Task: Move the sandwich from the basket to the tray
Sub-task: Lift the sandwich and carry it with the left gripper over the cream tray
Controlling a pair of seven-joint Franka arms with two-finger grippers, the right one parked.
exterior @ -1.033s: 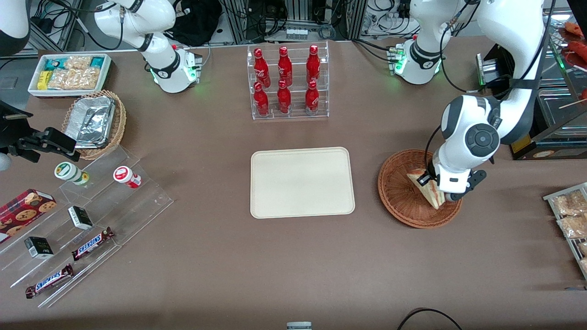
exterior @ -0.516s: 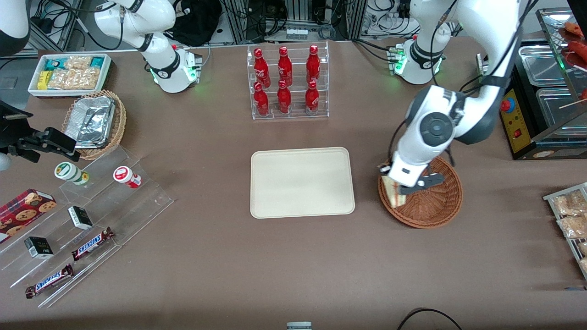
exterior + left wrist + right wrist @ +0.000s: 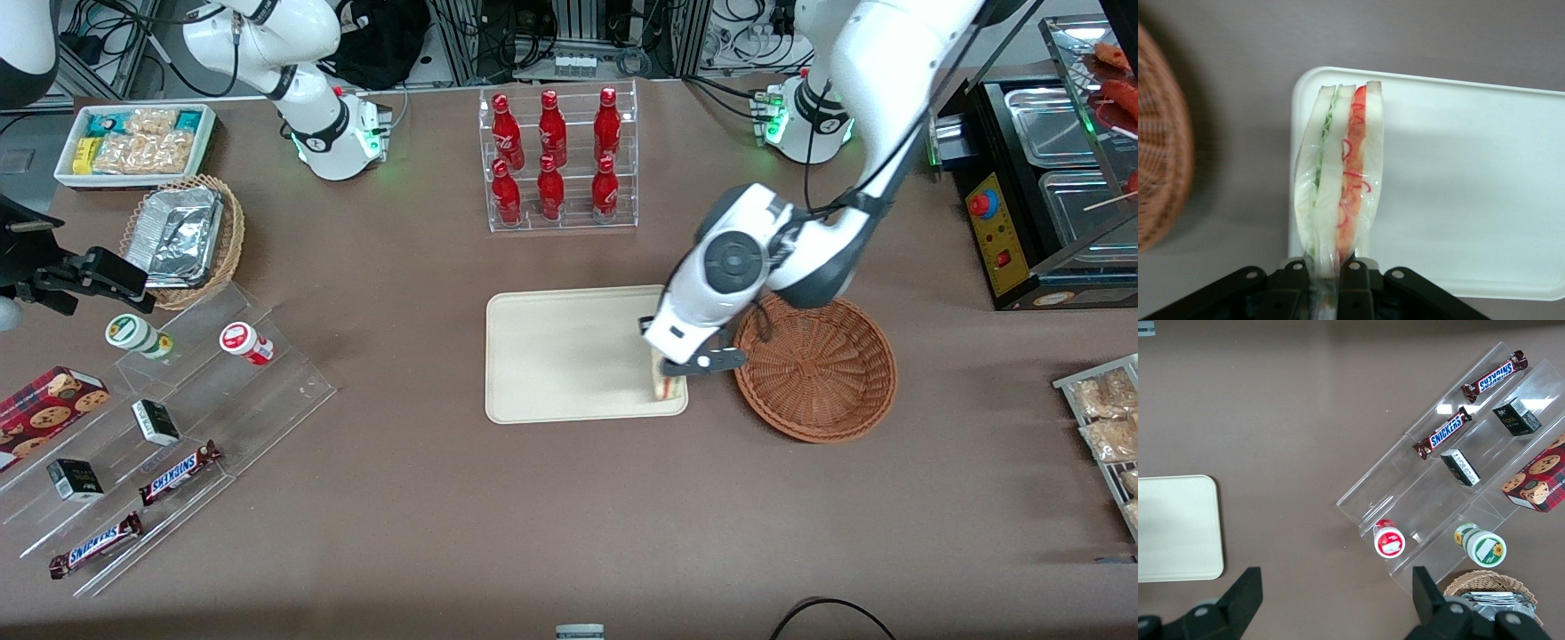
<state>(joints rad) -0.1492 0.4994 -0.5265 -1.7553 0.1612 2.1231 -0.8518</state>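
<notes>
My left gripper [image 3: 672, 374] [image 3: 1327, 267] is shut on the sandwich [image 3: 1338, 200], a plastic-wrapped white-bread wedge with green and red filling along its edge. It holds the sandwich [image 3: 665, 384] above the edge of the cream tray [image 3: 560, 356] that lies nearest the basket. The reddish-brown wicker basket [image 3: 818, 366] [image 3: 1158, 173] stands beside the tray, toward the working arm's end of the table, with nothing in it. The tray [image 3: 1471, 187] carries nothing else.
A clear rack of red bottles [image 3: 556, 160] stands farther from the front camera than the tray. Toward the parked arm's end lie a tan basket of foil containers [image 3: 182, 238], a white bin of snacks [image 3: 133, 142] and a clear stepped display of candy bars [image 3: 169, 418].
The left arm has lifted the sandwich out of the basket and carried it sideways to the tray's edge. The basket now holds nothing.
</notes>
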